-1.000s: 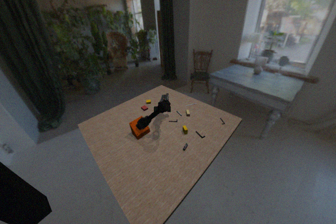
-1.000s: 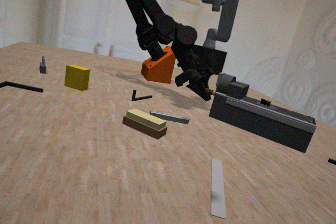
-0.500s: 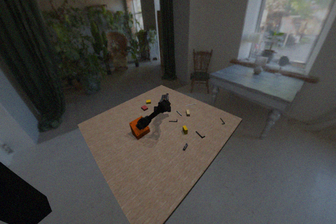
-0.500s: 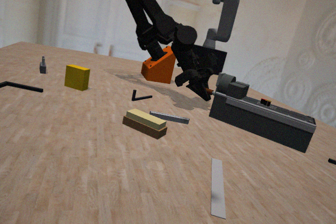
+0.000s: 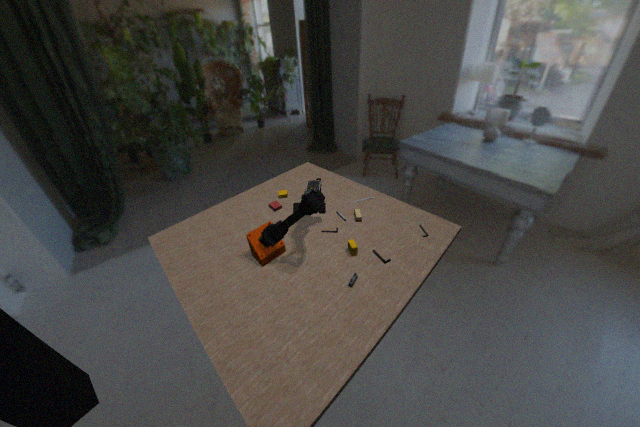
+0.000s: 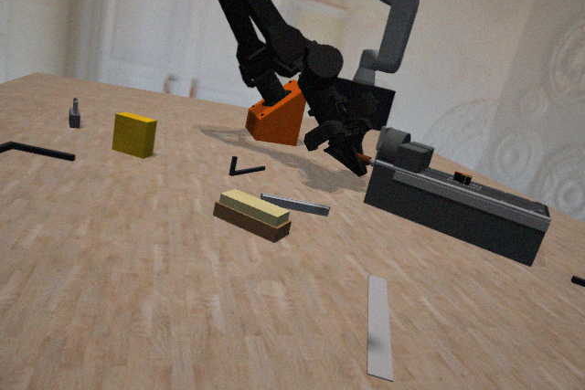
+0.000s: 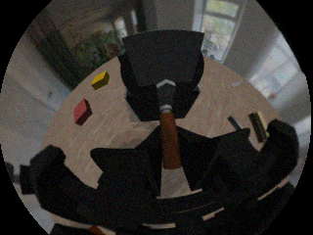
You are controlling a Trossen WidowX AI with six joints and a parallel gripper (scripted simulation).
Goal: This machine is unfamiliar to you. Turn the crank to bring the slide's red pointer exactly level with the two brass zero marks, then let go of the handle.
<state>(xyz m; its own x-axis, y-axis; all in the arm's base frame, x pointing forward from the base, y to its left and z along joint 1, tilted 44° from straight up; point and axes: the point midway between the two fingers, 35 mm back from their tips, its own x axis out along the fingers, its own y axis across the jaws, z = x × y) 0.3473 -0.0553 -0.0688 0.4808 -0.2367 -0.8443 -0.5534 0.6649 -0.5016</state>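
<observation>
In the top view, a black robot arm (image 5: 293, 217) (image 6: 279, 26) reaches from an orange base (image 5: 256, 255) (image 6: 279, 126) over a wooden surface (image 5: 289, 319) (image 6: 198, 291) (image 7: 114, 132) toward its far corner, where the arm largely covers the machine. A red block (image 5: 275, 205) (image 7: 82, 112) and a yellow block (image 5: 282, 193) (image 7: 100, 80) lie near each other on one side of the arm. On the other side are a second yellow block (image 5: 352, 247) (image 6: 133, 134) and several black hex keys (image 5: 381, 256) (image 6: 41, 152).

In the exterior view, the crank machine (image 6: 453, 216) stands on the surface, a long dark grey housing with its crank end toward the arm. The claw (image 6: 363, 159) (image 7: 164, 127) is tilted down at that end, closed on the brown crank handle (image 6: 364, 158) (image 7: 170, 141). A small red-and-black slide pointer (image 6: 459, 177) sits on top of the housing, partway along; whether it is level with the brass marks is too small to tell. A brush-like block (image 6: 252, 216) (image 7: 258, 126), a grey bar (image 6: 295, 204) (image 7: 239, 127) and a flat pale strip (image 6: 379, 329) lie apart from the machine.

In the wrist view, the handle lies between the claw's two dark fingers, its far end joined by a metal collar (image 7: 166, 108) to the machine's dark crank arm (image 7: 166, 91).
</observation>
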